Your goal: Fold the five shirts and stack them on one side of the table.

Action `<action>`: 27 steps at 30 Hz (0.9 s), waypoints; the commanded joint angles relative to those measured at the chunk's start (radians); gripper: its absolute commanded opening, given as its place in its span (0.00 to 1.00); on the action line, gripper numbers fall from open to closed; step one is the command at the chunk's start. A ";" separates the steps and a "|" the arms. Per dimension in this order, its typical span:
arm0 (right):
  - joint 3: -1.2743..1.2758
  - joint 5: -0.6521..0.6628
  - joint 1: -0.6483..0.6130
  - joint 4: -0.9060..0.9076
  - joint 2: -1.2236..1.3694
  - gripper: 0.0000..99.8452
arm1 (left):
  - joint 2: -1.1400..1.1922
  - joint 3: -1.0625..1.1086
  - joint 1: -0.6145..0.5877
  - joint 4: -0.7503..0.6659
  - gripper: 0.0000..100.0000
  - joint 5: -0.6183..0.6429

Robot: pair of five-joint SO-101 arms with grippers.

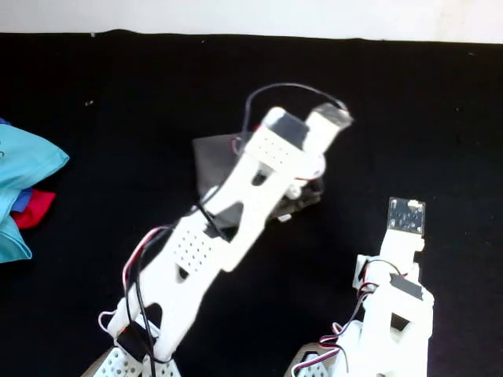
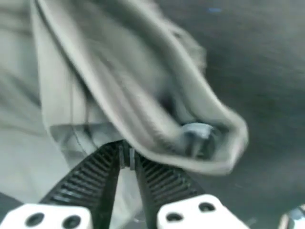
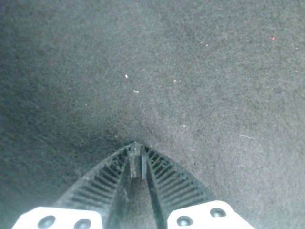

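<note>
Grey shirt (image 1: 212,157) lies near the middle of the black table (image 1: 118,94), mostly under the left arm. In the left wrist view the cloth is dark grey, bunched into soft ridges, with one thick rolled fold along its edge.

Left pincer (image 2: 126,157): clenched, tips together on the shirt's cloth just under that fold.

Right pincer (image 3: 137,160): clenched, nothing in it, tips over bare table. Right arm sits near the table's front, well apart from the grey shirt.

At the table's left edge: teal shirt (image 1: 23,169) heaped over a blue shirt (image 1: 20,196) and a red shirt (image 1: 33,208).
</note>
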 commanded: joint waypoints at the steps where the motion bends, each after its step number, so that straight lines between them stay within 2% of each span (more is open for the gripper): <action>1: 0.007 -0.008 -0.010 -0.025 0.001 0.01 | -0.070 -0.081 0.036 0.029 0.01 0.014; 5: 0.007 -0.008 -0.010 -0.025 0.001 0.01 | -0.131 -0.130 0.013 0.029 0.01 0.012; 9: 0.007 -0.008 -0.010 -0.025 0.001 0.01 | -0.153 -0.156 -0.067 0.028 0.01 0.012; 15: 0.007 -0.008 -0.010 -0.025 0.001 0.01 | -0.010 -0.157 -0.127 0.028 0.01 0.012; 20: 0.007 -0.008 -0.010 -0.025 0.001 0.01 | 0.096 -0.160 -0.067 0.028 0.01 0.012; 27: 0.007 -0.008 -0.010 -0.025 0.001 0.01 | 0.015 -0.160 0.047 0.028 0.01 0.014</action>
